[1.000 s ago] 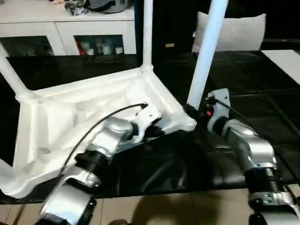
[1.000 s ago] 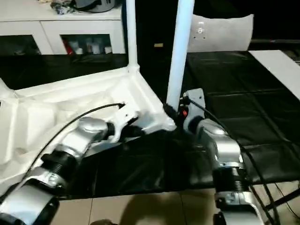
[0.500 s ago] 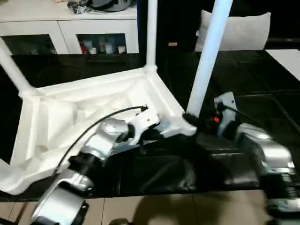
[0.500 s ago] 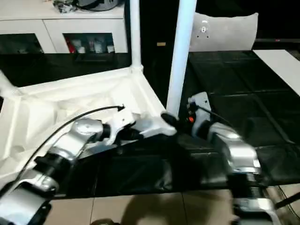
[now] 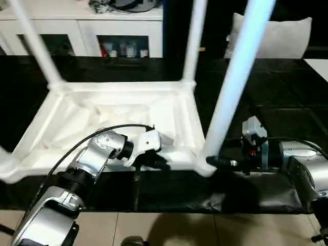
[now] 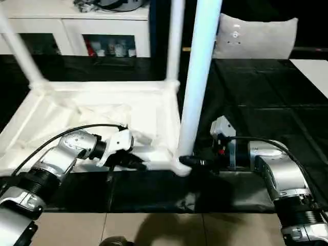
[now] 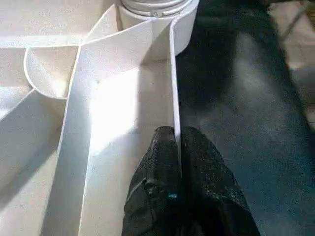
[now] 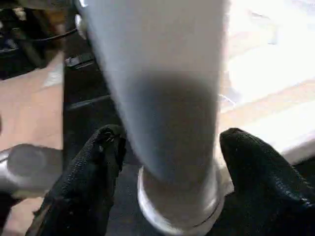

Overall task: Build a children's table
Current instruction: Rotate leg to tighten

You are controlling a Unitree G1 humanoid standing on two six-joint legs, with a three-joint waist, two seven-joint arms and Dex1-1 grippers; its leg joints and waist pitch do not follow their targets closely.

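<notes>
The children's table lies upside down on the black work table, its white ribbed top [image 5: 118, 110] facing up. Legs stand up at the back left [image 5: 33, 41], back right [image 5: 192, 41] and front right [image 5: 233, 87] corners. My left gripper [image 5: 154, 163] is shut on the thin front rim wall of the top [image 7: 173, 73], a little left of the front right corner socket. My right gripper [image 5: 215, 161] lies low at that corner, open, with its fingers [image 8: 106, 147] on either side of the front right leg's base [image 8: 167, 123] and small gaps showing.
A white cabinet with glass doors [image 5: 102, 25] stands behind the black work table [image 5: 287, 102]. A pale cushion [image 5: 287, 38] sits at the back right. Tiled floor [image 5: 169, 230] shows in front of the table's near edge.
The table top has swung round to lie square with the work table's front edge, my left gripper still on its rim. My right forearm has swung round and its fingers have opened wider around the leg.
</notes>
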